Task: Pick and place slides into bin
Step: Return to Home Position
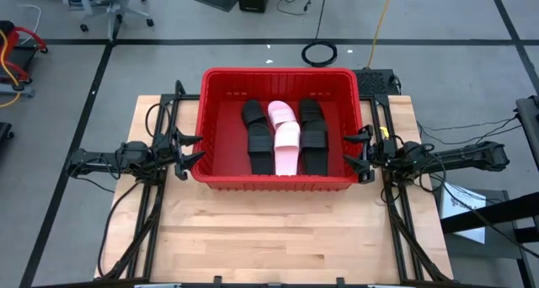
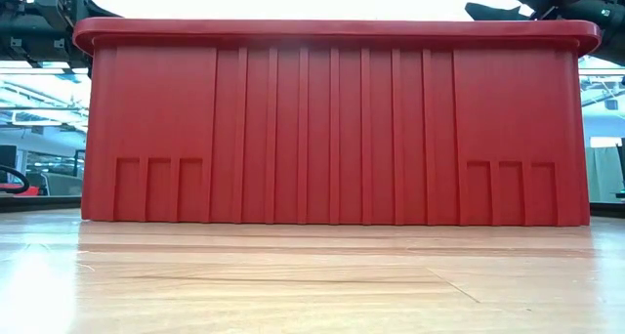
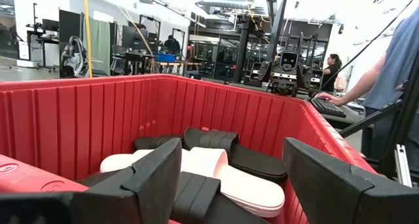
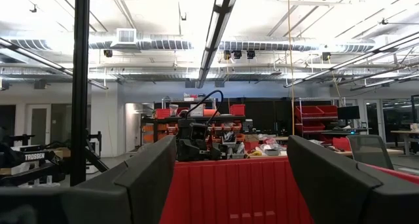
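Note:
The red bin (image 1: 221, 175) stands at the table's far middle; its near wall fills the low view (image 2: 332, 129). Inside lie several slides: black ones (image 1: 259, 141) on the left, pale pink ones (image 1: 286, 136) in the middle, black ones (image 1: 312, 136) on the right. They also show in the left wrist view (image 3: 216, 178). My left gripper (image 1: 192, 149) is open and empty just outside the bin's left wall. My right gripper (image 1: 360, 153) is open and empty with its fingertips over the bin's right rim.
Bare wooden table top (image 1: 278, 237) lies in front of the bin. Dark frame rails (image 1: 152, 212) run along both sides of the table. In the left wrist view a person (image 3: 386, 73) stands at a desk beyond the bin.

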